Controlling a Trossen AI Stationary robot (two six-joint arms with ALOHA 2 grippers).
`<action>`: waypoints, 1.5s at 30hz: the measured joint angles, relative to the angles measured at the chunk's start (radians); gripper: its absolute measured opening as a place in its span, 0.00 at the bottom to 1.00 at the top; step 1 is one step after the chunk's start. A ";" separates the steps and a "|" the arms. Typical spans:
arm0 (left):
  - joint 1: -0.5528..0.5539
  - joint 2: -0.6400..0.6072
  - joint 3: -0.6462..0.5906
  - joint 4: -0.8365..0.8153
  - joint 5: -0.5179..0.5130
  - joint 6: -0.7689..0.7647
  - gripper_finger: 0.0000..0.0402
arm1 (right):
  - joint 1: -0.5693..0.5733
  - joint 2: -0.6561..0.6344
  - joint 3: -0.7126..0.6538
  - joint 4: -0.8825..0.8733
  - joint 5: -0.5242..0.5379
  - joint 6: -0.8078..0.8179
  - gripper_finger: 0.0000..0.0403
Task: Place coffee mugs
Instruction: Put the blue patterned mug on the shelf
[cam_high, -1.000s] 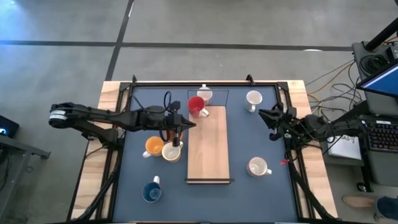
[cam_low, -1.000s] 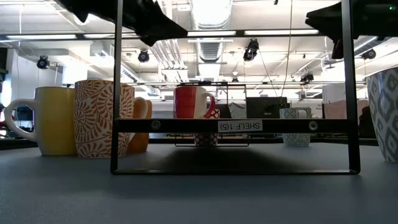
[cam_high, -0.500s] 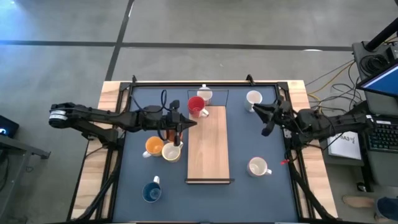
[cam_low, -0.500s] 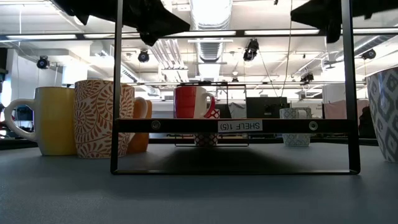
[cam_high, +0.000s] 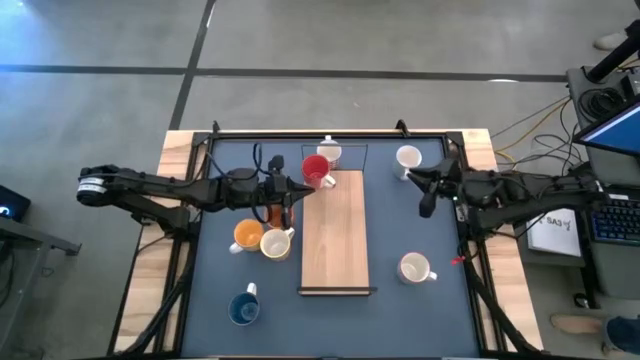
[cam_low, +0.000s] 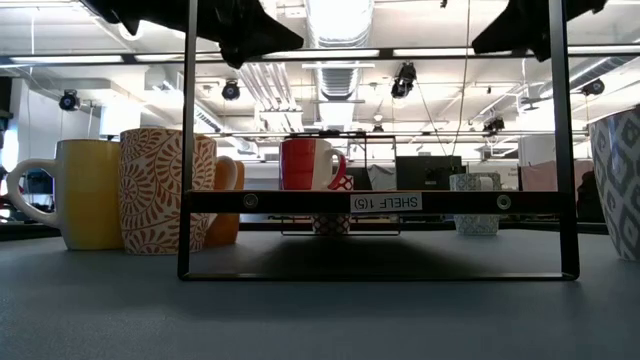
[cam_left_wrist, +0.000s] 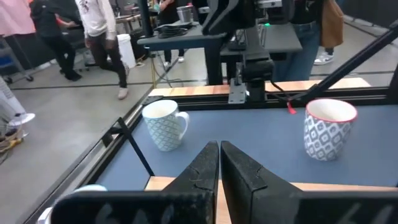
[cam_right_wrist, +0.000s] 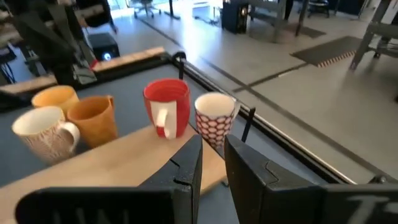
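The red mug (cam_high: 315, 170) stands on the far end of the wooden shelf board (cam_high: 335, 240); a patterned white mug (cam_high: 329, 152) stands on the mat behind it. An orange mug (cam_high: 247, 235), a cream mug (cam_high: 274, 243) and a blue mug (cam_high: 243, 310) stand left of the board. Two white mugs (cam_high: 407, 158) (cam_high: 414, 267) stand right of it. My left gripper (cam_high: 300, 190) hangs shut and empty above the mat, just left of the red mug. My right gripper (cam_high: 420, 190) hovers slightly open near the far white mug, touching nothing.
A black metal frame (cam_low: 380, 200) labelled as a shelf carries the board. A second orange mug (cam_right_wrist: 93, 118) stands under the left arm beside the cream mug (cam_right_wrist: 43, 134). Black rails edge the blue mat (cam_high: 400, 225). People walk in the room beyond the table (cam_left_wrist: 99, 31).
My right gripper has moved toward the table's left and slightly toward the far edge, closer to the far white mug, as its arm stretched out. My left gripper has barely moved. No mug has moved.
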 joint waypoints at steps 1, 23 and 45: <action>0.000 0.000 0.000 0.000 0.000 0.004 0.00 | 0.000 0.003 0.000 0.001 0.010 0.017 0.15; 0.001 -0.001 0.012 0.016 -0.002 0.102 0.00 | -0.065 0.093 -0.003 -0.016 0.040 0.053 0.57; 0.002 -0.131 0.061 -0.087 -0.104 0.155 0.00 | -0.451 0.182 -0.002 -0.092 -0.249 -0.048 0.56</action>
